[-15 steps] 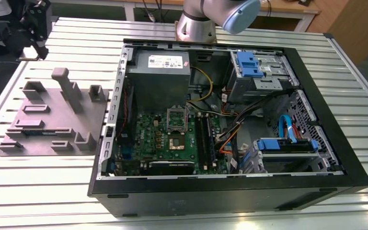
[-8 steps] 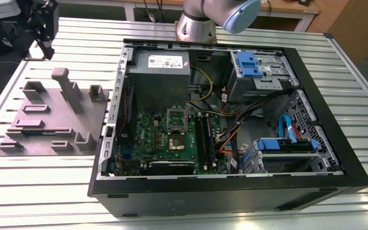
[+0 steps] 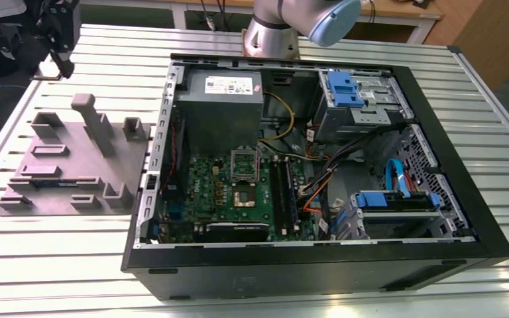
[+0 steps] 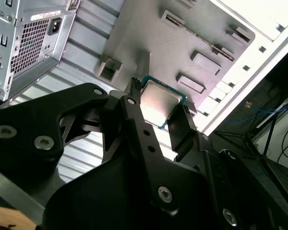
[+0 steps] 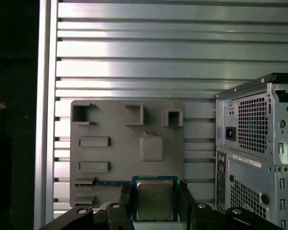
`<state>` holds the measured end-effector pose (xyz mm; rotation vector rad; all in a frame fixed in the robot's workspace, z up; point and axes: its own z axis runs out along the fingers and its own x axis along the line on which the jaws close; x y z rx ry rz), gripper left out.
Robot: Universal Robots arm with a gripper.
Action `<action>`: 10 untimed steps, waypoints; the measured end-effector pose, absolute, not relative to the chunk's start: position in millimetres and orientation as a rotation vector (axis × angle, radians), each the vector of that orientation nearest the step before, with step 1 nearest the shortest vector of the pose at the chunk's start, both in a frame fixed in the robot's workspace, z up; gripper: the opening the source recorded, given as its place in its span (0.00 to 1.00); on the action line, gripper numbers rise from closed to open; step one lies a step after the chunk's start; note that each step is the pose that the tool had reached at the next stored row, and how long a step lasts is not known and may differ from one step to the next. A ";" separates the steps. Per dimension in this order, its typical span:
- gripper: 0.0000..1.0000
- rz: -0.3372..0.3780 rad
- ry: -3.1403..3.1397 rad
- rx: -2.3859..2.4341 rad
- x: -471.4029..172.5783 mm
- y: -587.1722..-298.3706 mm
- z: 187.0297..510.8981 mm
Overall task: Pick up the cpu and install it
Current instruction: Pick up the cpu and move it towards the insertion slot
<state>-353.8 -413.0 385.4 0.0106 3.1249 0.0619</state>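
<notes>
**Gripper state.** The gripper (image 4: 159,109) is clamped on the cpu (image 4: 158,101). In both wrist views its black fingers (image 4: 137,120) bear on two opposite edges of the chip, and the silver-grey metal top is exposed.

**Cpu position.** The cpu is held in the air, apart from the grey fixture plate (image 5: 120,158) behind it. The plate lies flat on the ribbed metal table (image 5: 158,48).

**Surroundings.** In the exterior view the plate sits at 9 o'clock from the open computer case (image 3: 325,265), just beside its wall. The green motherboard (image 3: 210,192) lies inside the case, well apart from the cpu. A dark shape near the table's 10 o'clock corner is probably the gripper.
</notes>
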 end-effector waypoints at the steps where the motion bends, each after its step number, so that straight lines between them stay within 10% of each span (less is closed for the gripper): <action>1: 0.47 0.062 3.125 0.010 -353.2 -413.0 385.5; 10: 0.47 0.062 3.125 0.011 -344.8 -413.0 385.6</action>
